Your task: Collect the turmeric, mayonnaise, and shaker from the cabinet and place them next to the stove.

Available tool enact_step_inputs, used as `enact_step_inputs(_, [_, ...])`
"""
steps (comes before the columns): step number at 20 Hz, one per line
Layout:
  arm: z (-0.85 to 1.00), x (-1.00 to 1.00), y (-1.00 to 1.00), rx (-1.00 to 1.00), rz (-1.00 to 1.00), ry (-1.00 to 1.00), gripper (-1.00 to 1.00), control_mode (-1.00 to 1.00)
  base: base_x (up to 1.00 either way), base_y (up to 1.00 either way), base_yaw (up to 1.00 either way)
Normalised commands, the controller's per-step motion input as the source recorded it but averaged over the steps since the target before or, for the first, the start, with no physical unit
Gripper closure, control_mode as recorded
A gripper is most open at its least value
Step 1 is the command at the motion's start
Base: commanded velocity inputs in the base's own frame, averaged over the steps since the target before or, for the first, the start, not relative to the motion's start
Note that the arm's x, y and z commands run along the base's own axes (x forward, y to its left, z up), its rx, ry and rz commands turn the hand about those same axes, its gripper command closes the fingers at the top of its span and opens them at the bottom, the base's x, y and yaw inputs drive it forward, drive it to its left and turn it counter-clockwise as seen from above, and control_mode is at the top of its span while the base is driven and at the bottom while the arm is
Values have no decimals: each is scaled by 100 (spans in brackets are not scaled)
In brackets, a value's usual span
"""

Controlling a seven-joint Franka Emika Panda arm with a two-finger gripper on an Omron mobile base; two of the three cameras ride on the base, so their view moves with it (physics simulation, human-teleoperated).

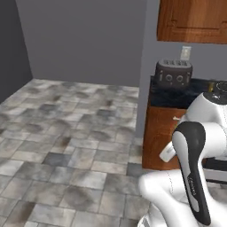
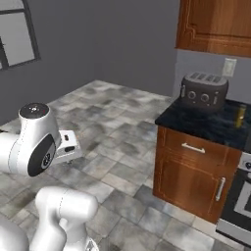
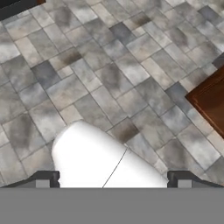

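Closest to the lens, my two dark fingertips (image 3: pixel 44 179) rise at the bottom of the hand view, set far apart. So my gripper (image 3: pixel 113 181) is spread wide and has hold of nothing. It looks down at the grey stone floor tiles (image 3: pixel 109 65). At the right edge of that view a corner of the reddish-brown base cabinet (image 3: pixel 212 100) comes in over the tiles.

From the right base view, that base cabinet (image 2: pixel 191 171) has a drawer above a door, each with a metal bar handle. It carries a black counter (image 2: pixel 206 122). On the counter sits a dark grey toaster (image 2: pixel 203 89), near the back wall. The turmeric (image 2: pixel 240 115), a slim olive-yellow bottle, stands upright on the same counter. It is to the right of the toaster and apart from it. Just beside the base cabinet, at the frame's right edge, is the steel front of the stove (image 2: pixel 240 206). Above the counter hangs the cabinet (image 2: pixel 215 24), its wooden doors shut. A pale wall outlet (image 2: pixel 229 67) sits between it and the toaster. Far to the left, a window (image 2: pixel 17 34) is set in the grey wall.

The left base view shows the toaster (image 1: pixel 174 74), the outlet (image 1: pixel 185 52) and the cabinet (image 1: pixel 190 20) again, beyond my arm.
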Motion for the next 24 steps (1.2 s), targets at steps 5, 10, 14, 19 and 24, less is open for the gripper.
enact_step_inputs(5, [0,0,0,0,0,0,-100,100,-5,90,46])
enact_step_inputs(10, [0,0,0,0,0,0,-100,100,0,83,47])
enact_step_inputs(14, [0,0,0,0,0,0,-100,100,1,72,47])
enact_step_inputs(19, [0,0,0,0,0,0,-100,100,17,51,47])
enact_step_inputs(24, [0,0,0,0,0,0,-100,100,49,31,42])
